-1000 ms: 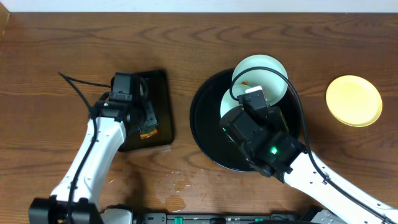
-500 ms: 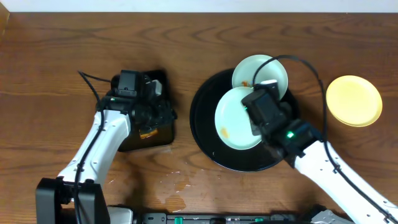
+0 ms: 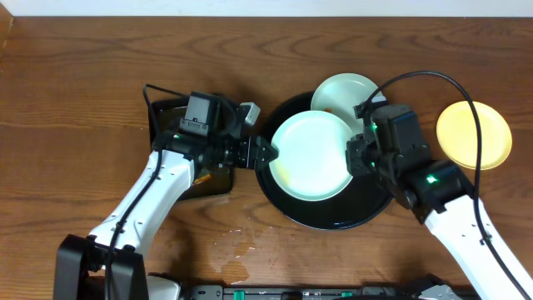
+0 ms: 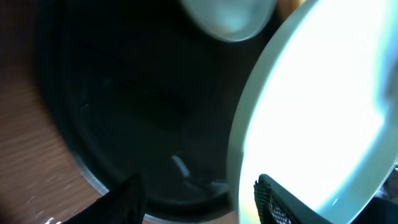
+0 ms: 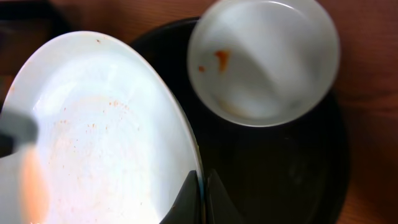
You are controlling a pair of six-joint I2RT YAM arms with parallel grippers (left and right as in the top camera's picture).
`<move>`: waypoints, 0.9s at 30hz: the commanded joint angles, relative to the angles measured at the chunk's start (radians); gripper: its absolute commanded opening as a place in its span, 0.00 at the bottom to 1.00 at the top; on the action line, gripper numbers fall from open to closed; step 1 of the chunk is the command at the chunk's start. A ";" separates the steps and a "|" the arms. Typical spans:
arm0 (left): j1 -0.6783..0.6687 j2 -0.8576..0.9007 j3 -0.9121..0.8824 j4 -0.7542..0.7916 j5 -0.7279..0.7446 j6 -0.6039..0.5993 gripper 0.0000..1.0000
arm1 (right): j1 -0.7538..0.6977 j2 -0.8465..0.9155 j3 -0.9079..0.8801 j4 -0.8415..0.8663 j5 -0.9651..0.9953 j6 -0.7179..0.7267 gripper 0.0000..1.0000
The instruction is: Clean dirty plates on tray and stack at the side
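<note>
My right gripper (image 3: 354, 158) (image 5: 200, 199) is shut on the right rim of a pale mint-white plate (image 3: 310, 156) (image 5: 93, 137) and holds it tilted above the round black tray (image 3: 333, 218) (image 5: 280, 174). The plate has faint orange specks and an orange smear near its left edge. My left gripper (image 3: 262, 154) (image 4: 202, 205) is open at that plate's left rim (image 4: 323, 112), one finger over the plate and one over the tray (image 4: 124, 93). A second mint-white plate (image 3: 343, 96) (image 5: 264, 59) with orange smears lies at the tray's back. The cream-yellow plate (image 3: 473, 135) lies on the tabletop at the right.
A smaller rectangular black tray (image 3: 166, 117) lies at the left, partly under my left arm, with something orange (image 3: 200, 179) on it. A wet patch (image 3: 237, 242) marks the wood near the front edge. Cables arch over both arms.
My right gripper has stayed almost in place, keeping hold of the mint plate's rim, and turned it. My left arm has swung right from the rectangular tray to the plate's left rim.
</note>
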 commanded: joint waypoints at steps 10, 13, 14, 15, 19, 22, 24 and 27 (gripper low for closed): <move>-0.032 0.002 0.008 0.060 0.137 0.018 0.13 | -0.007 -0.048 0.005 0.000 -0.138 -0.043 0.01; -0.032 0.002 0.008 0.061 0.140 0.018 0.08 | -0.011 -0.048 0.005 -0.011 -0.129 -0.043 0.09; -0.032 0.002 0.008 0.062 0.143 0.018 0.08 | -0.016 -0.047 0.005 -0.016 -0.129 -0.043 0.20; -0.032 0.002 0.008 0.064 0.143 0.018 0.08 | -0.021 -0.046 0.005 -0.023 -0.129 -0.043 0.34; -0.032 0.002 0.008 0.072 0.144 0.018 0.08 | -0.073 -0.026 0.005 -0.046 -0.209 -0.047 0.56; -0.032 0.002 0.008 0.087 0.167 0.018 0.07 | -0.150 0.004 0.005 -0.055 -0.374 -0.090 0.57; -0.032 0.002 0.008 0.094 0.171 0.018 0.07 | -0.211 0.029 0.005 -0.056 -0.520 -0.111 0.55; -0.032 0.002 0.008 0.100 0.169 0.018 0.07 | -0.292 0.073 0.005 -0.062 -0.756 -0.126 0.44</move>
